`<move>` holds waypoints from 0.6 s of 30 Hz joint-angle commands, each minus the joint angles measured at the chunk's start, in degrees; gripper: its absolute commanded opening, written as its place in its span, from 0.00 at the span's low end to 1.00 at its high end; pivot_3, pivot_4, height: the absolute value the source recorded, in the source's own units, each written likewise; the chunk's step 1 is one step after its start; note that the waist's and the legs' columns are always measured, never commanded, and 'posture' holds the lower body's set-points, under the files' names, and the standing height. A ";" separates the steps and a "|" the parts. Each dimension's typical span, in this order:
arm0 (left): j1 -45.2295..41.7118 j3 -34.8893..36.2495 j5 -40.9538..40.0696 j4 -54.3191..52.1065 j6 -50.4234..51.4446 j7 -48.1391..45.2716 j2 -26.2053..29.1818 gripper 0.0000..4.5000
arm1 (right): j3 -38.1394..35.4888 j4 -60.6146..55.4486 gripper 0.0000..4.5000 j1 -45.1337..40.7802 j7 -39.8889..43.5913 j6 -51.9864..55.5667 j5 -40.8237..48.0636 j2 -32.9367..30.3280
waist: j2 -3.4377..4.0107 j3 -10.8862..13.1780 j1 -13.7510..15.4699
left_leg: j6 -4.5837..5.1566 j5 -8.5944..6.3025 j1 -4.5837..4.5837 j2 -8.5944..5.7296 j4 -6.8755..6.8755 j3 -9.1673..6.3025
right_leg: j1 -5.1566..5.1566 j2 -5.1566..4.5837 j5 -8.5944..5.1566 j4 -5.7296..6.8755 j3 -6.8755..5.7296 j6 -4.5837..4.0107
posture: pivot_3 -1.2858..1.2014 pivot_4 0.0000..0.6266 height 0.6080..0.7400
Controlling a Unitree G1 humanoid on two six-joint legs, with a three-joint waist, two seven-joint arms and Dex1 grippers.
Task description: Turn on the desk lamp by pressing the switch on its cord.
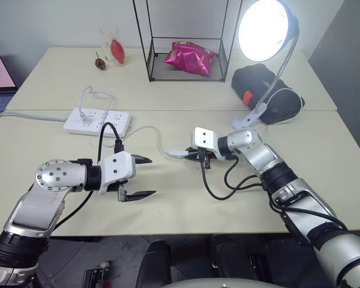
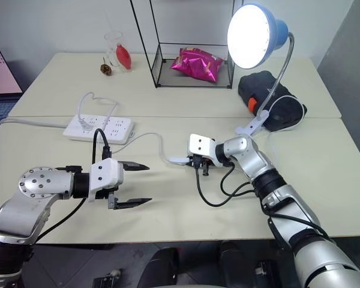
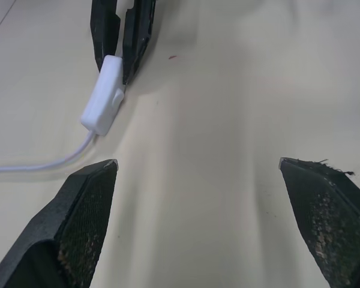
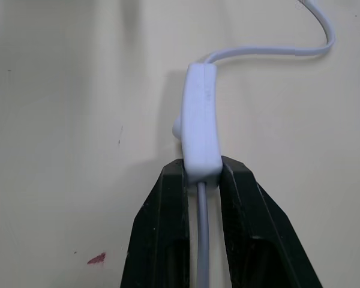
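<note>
Left eye view: a cream table against a pale wall; its near edge lies bare. At 12 o'clock a wire-frame box holds a pink packet. The desk lamp glows at 1 o'clock. Centre: right gripper, jaws clamped on the switch of the cord. Left gripper, jaws apart, hangs at 8 o'clock.

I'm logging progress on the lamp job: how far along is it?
Looks done: the desk lamp glows brightly, so the switch seems already pressed. In hand: the right gripper is shut on the switch's end, on the table. The left gripper hangs open, apart from it. Left: probably just letting go of the switch.
</note>
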 commanded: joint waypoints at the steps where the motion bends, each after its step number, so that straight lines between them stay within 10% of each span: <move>1: 0.98 3.01 -1.75 -2.09 0.41 1.44 0.13 1.00 | -1.18 1.89 0.32 -0.89 0.54 -2.70 -0.46 -0.27 | 0.01 0.01 0.03 | 0.00 0.00 0.00 0.00 0.00 0.00 | 0.00 0.00 0.00 0.00 0.00 0.00 | 0.52 0.24 1.00; 14: 2.95 8.48 -3.90 -2.29 6.02 4.96 2.15 1.00 | -8.35 -29.49 0.98 8.35 10.65 8.70 8.48 -14.39 | 0.03 0.02 0.31 | 0.00 0.00 -0.05 -0.01 -0.02 -0.03 | -0.01 -0.03 -0.01 -0.01 -0.01 0.01 | 0.52 0.24 1.00; 18: 5.48 10.30 -2.44 -4.40 6.39 6.17 3.56 1.00 | -13.51 -42.03 0.99 13.85 11.70 16.17 14.74 -19.96 | 0.03 0.02 0.30 | 0.00 0.00 -0.03 -0.01 -0.02 -0.05 | 0.01 -0.03 -0.03 -0.02 -0.01 0.01 | 0.52 0.24 1.00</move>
